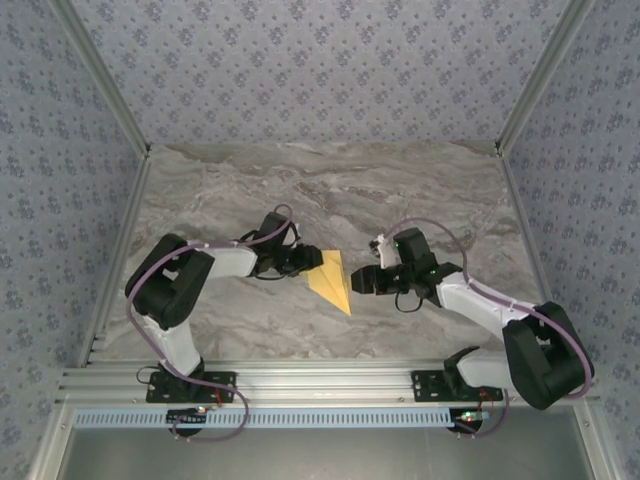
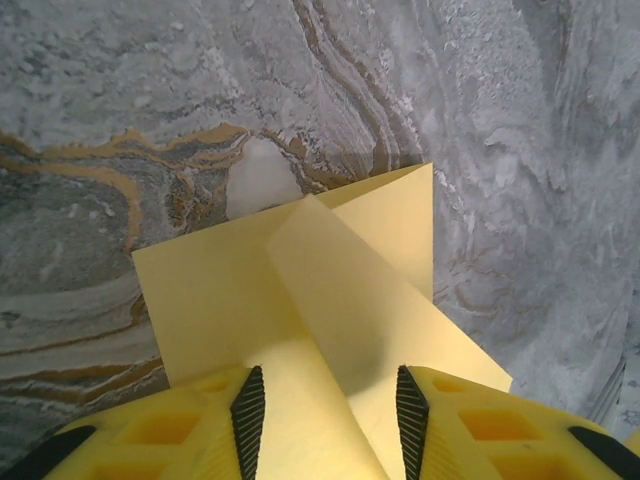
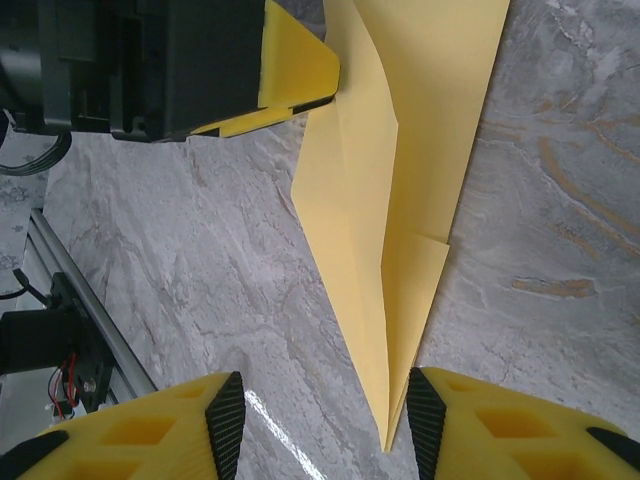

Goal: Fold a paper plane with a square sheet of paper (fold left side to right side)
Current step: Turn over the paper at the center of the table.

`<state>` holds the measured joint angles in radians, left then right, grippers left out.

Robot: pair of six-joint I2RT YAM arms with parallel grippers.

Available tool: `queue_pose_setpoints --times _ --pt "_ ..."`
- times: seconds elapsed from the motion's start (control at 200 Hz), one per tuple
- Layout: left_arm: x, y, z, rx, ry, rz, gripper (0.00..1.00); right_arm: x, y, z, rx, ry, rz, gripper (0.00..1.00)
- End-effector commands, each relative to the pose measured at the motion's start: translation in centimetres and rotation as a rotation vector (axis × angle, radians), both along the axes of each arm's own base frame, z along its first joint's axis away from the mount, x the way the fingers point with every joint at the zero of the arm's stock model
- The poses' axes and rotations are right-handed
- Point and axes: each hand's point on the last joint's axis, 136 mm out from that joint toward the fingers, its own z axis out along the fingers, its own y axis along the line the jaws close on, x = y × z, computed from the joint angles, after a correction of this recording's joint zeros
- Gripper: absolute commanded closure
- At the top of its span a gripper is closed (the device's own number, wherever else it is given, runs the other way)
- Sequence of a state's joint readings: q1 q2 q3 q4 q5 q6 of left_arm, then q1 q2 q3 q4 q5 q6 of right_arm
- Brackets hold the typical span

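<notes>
Your paper plane (image 1: 332, 280) lies flat on the middle of the table (image 1: 440, 190), tip toward 5 o'clock. The left gripper (image 1: 303, 262) at its 10 o'clock stands half-open astride its edge and the right gripper (image 1: 362, 281) at 3 o'clock hovers half-open beside the paper, both clamping nothing. They look placed to start the next crease.

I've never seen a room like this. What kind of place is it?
Probably a robot test booth: a left arm and right arm bolted to a metal rail, a marble-look table boxed in by patterned walls, and folded yellow paper.
</notes>
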<state>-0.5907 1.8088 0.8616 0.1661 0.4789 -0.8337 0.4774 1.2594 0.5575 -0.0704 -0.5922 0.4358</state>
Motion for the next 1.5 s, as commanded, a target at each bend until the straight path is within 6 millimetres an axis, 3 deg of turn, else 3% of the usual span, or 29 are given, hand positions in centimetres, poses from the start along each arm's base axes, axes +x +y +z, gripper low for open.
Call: queue_pose_setpoints --times 0.0,0.17,0.36,0.46,0.67,0.879,1.064,1.229,1.494 --pt "0.5 -1.6 -0.3 -0.028 -0.009 -0.020 0.61 -0.4 -0.5 -0.3 -0.005 -0.001 -0.014 0.51" --pt "1.1 -2.6 -0.6 -0.059 -0.003 -0.032 0.65 -0.9 -0.9 -0.5 -0.002 0.009 -0.025 0.50" --pt "2.1 -4.0 1.7 -0.133 -0.061 -0.052 0.80 -1.1 -1.1 0.3 0.102 0.031 -0.047 0.42" --pt "2.5 -4.2 4.1 -0.163 -0.115 -0.061 0.90 -0.8 -1.7 1.0 0.166 0.033 -0.072 0.34" --pt "2.1 -3.6 10.7 -0.235 -0.217 -0.058 0.98 0.3 -3.2 4.3 0.355 -0.014 -0.132 0.01" --pt "1.0 -2.9 19.0 -0.346 -0.328 -0.058 0.98 0.3 -2.1 10.1 0.511 -0.117 -0.014 0.00" --pt "0.0 -2.9 25.2 -0.458 -0.400 -0.082 0.98 -0.1 -0.1 12.6 0.537 -0.154 0.084 0.01" --pt "-0.8 -2.9 28.3 -0.519 -0.437 -0.096 0.98 -0.5 1.9 13.0 0.550 -0.157 0.129 0.01" --pt "-2.1 -4.0 30.6 -0.621 -0.436 -0.135 0.98 -0.4 4.3 14.5 0.598 -0.157 0.163 0.02"
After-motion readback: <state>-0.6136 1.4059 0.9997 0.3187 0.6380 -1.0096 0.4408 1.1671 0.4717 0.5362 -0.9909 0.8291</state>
